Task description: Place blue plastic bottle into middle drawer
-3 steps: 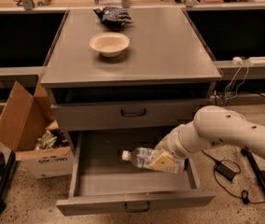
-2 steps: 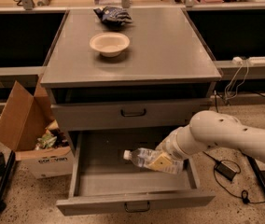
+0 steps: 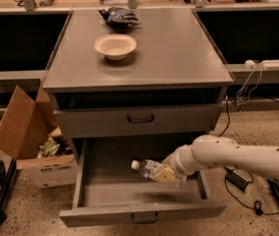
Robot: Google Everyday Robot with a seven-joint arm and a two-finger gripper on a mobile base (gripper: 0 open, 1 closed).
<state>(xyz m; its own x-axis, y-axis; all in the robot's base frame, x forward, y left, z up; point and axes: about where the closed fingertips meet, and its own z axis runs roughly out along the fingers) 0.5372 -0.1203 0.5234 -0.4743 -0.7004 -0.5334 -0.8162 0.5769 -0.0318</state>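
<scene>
1. We saw the middle drawer (image 3: 140, 213) pulled fully out toward the camera. Its low front panel was nearest us and its side walls ran back under the cabinet.
2. The gripper (image 3: 168, 174) hung over the right half of the drawer's tray, at the end of a white arm (image 3: 237, 157) that reached in over the right wall.
3. Its jaws were closed around the blue plastic bottle (image 3: 150, 169). They held it at the label end, with the white cap pointing left and slightly up.
4. The bottle was tilted and sat clear of the drawer floor, over a soft shadow. It touched neither side wall, and the front panel was well apart from it.
5. The left half of the tray lay bare, giving free room on that side.
6. Above it, the grey drawer with the taller front panel (image 3: 139, 120) was shut. Its lower edge overhung the back of the open tray.
7. On the cabinet top (image 3: 183, 53) a cream bowl (image 3: 115, 46) stood left of centre, with a dark blue snack bag (image 3: 119, 16) behind it.
8. A cardboard box (image 3: 25, 132) with its flaps open stood on the speckled floor just beside the cabinet's left side, and cables (image 3: 238, 180) lay on the floor to the right.
</scene>
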